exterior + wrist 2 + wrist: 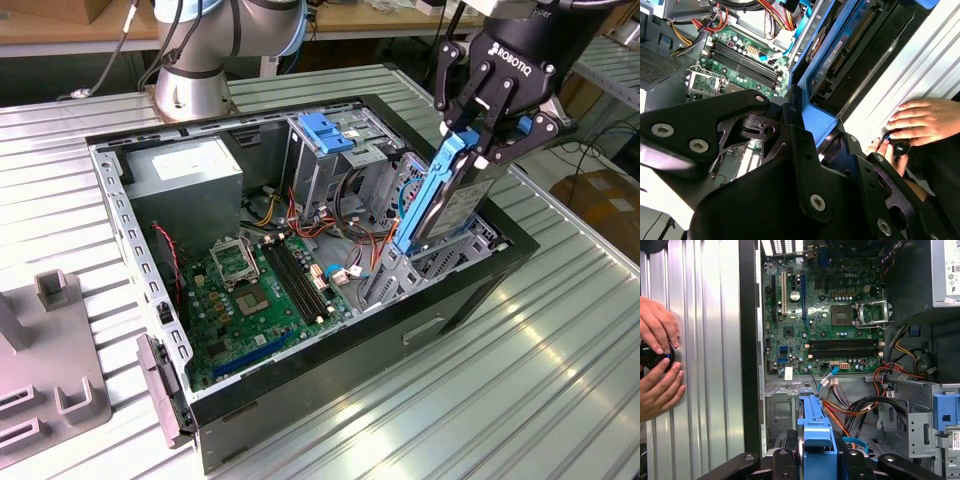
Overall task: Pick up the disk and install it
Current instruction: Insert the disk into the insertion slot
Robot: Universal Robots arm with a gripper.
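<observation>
The blue-railed, white-labelled disk (pixel 457 205) stands steeply tilted, lower end in the case (pixel 330 375).

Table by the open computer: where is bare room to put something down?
The table is bare along the case's long wall at the exterior view's right; a person's hands rest farther out. A grey fixture sits at that view's left. Inside is crowded: cables, the gripper holding the disk.

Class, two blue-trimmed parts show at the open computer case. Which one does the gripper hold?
The disk, standing tilted with its blue rail clamped in the gripper. The drive cage with the blue handle sits inside the case, apart from the gripper.
</observation>
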